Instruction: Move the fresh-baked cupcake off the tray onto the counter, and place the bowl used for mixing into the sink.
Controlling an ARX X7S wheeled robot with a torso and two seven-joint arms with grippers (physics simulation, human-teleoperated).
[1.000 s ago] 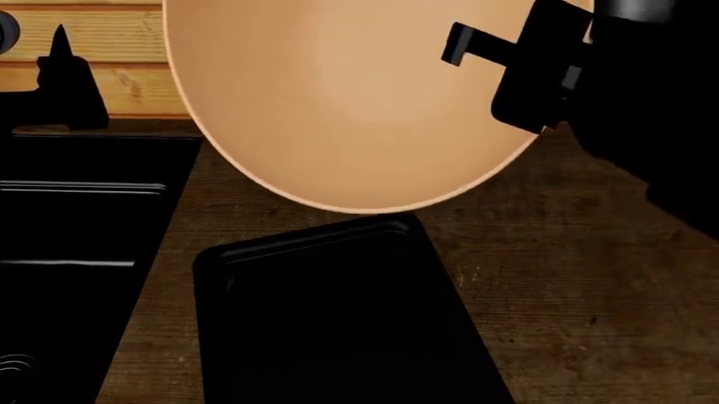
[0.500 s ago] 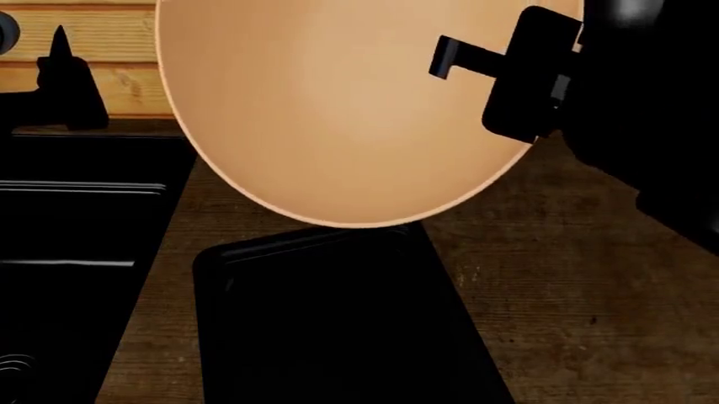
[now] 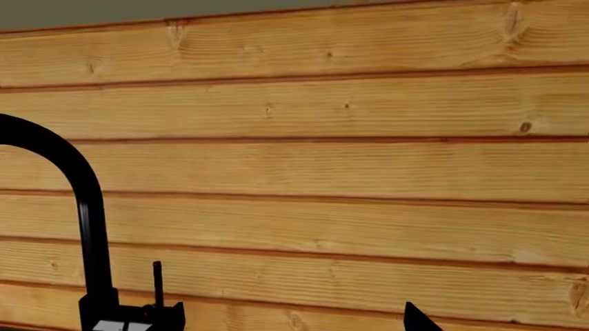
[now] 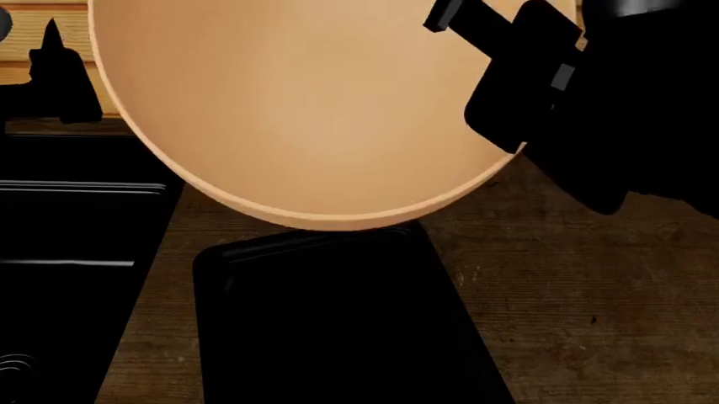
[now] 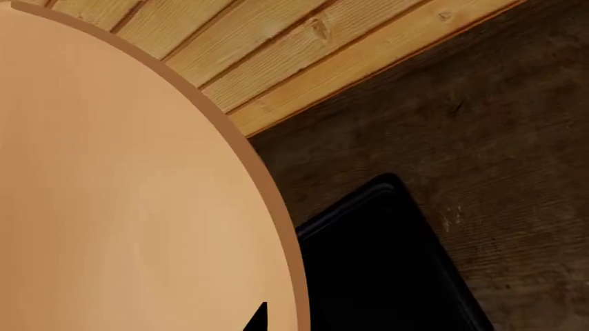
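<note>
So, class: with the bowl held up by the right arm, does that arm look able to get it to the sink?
Probably yes. The right gripper holds the bowl lifted above the tray, and the sink beside it shows nothing in the way.

The space above the counter is largely filled by the raised bowl, held at its rim by the right gripper. The tray lies below it. Open room is seen over the sink, bounded behind by the faucet and plank wall.
</note>
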